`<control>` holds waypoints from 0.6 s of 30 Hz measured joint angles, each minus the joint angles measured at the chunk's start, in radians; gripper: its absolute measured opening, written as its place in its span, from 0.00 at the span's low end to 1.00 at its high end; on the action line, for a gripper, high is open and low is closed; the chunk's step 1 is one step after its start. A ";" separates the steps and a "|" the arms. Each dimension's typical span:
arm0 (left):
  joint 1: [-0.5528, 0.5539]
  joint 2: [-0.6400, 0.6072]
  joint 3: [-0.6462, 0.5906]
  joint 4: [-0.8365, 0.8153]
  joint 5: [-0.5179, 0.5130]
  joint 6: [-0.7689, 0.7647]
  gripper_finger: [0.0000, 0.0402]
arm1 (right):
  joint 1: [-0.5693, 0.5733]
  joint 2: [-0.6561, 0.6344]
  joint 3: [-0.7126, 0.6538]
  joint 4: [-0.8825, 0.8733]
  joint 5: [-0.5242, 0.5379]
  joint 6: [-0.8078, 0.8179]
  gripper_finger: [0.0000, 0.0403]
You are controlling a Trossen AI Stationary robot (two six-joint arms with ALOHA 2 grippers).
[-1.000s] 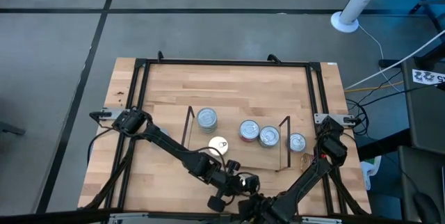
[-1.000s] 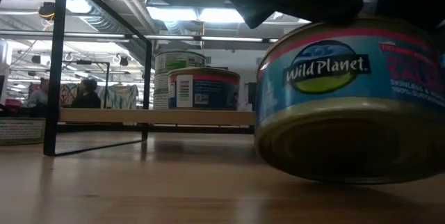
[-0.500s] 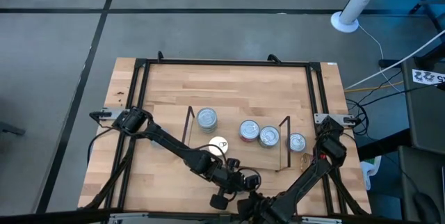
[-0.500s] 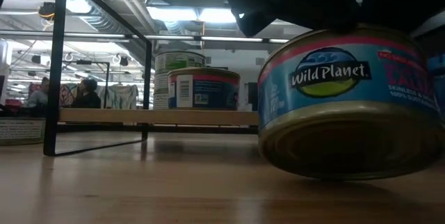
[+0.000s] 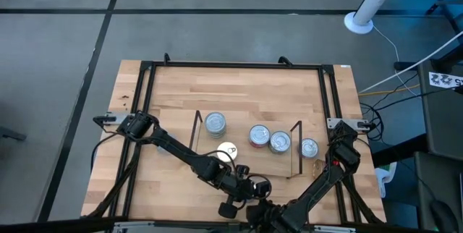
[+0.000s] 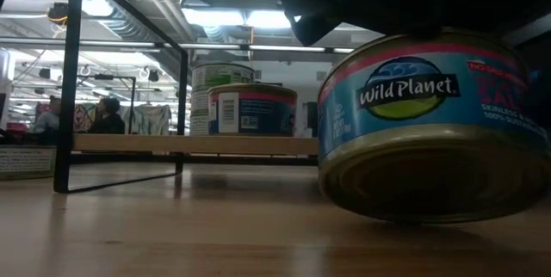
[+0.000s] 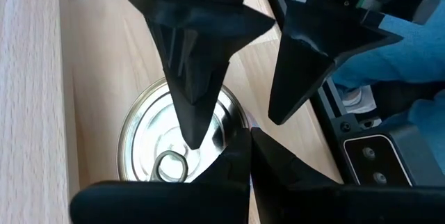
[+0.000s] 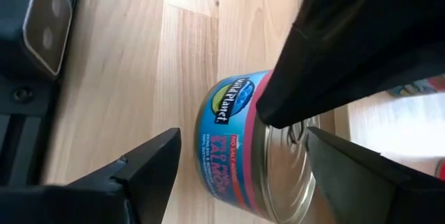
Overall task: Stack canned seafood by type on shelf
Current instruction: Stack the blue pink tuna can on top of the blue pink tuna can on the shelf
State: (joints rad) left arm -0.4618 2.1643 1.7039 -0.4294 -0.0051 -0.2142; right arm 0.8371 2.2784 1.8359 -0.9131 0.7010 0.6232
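Tins stood partly sorted. In the high view the shelf point(image 5: 246, 162) carried a silver-topped tin point(image 5: 215, 123) at its left end and two more, one red-sided point(image 5: 259, 135) and one silver point(image 5: 279, 142), touching each other near its right upright. A further tin point(image 5: 308, 147) sat just outside that upright on the table point(image 5: 239, 92), and a gold-topped one point(image 5: 227, 150) lay at the shelf's front edge, though whether on the board or just off it could not be told.

The low view showed the far shelf tins as a stack point(image 6: 221, 96) of at least two, with a blue-labelled tin point(image 6: 252, 108) in front.

Both arms met at the table's near edge over a blue Wild Planet tin point(image 8: 240, 147), which was tipped, one rim touching the wood. The right gripper point(image 8: 243, 161) had its fingers spread wide on either side of that tin without gripping it. The left gripper point(image 7: 236, 151) had its fingers pressed together, holding the tipped tin, its tips pinching the tin's rim.

By this evidence the job looked about half done: the tipped tin, the stray by the upright and perhaps the gold one remained to be placed by type.
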 joint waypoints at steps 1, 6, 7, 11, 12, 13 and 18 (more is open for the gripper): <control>0.000 0.000 0.000 0.000 0.000 0.000 0.00 | 0.000 0.000 0.000 0.000 0.000 0.008 0.76; 0.000 0.000 0.000 0.000 0.000 0.000 0.00 | 0.000 0.010 0.000 0.009 -0.003 0.034 0.76; 0.000 0.000 0.000 -0.001 -0.001 0.000 0.00 | 0.000 0.020 0.000 0.017 -0.007 0.034 0.76; 0.000 0.000 0.000 -0.008 0.001 0.000 0.00 | 0.000 0.036 0.000 0.041 0.003 0.032 0.76; 0.000 0.000 0.000 -0.008 0.001 0.000 0.00 | 0.000 0.038 0.000 0.044 0.014 0.032 0.76; 0.000 0.000 0.000 -0.008 0.001 0.000 0.00 | 0.000 0.041 0.000 0.048 0.026 0.031 0.76; 0.001 0.000 0.000 -0.007 0.002 0.000 0.00 | 0.000 0.044 0.000 0.048 0.044 0.028 0.76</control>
State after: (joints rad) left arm -0.4613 2.1643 1.7039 -0.4361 -0.0035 -0.2142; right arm 0.8375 2.3222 1.8355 -0.8649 0.7445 0.6510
